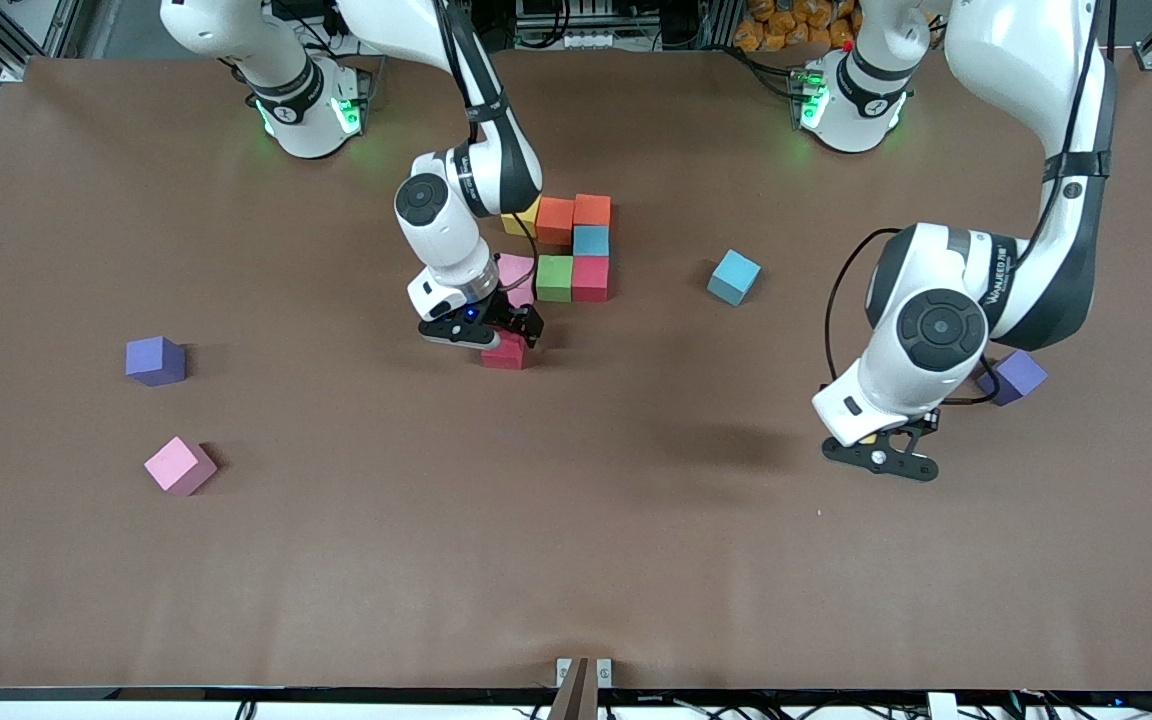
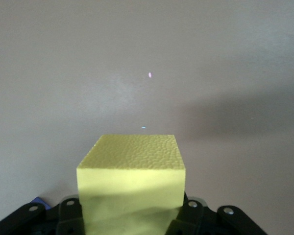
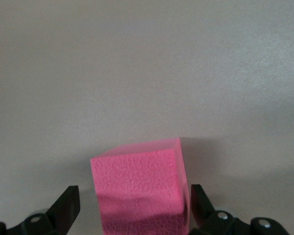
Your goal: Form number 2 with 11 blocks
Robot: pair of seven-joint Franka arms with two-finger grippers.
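Left wrist view alone shows yellow block [image 2: 131, 188] in left claw [image 2: 132, 215].

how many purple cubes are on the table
2: one purple cube toward the right arm's end of the table, the other purple cube at the left arm's end, partly covered by that arm.

Illumination is even and overhead; the brown table [image 1: 576, 560] reads clearly without glare. Soft, diffuse shadows fall on the table beneath both arms. Green indicator lights glow at both arm bases. Both wrist views are dimmer and greyish, the table surface grainy; a small pink speck and a faint blue speck mark the left wrist view.
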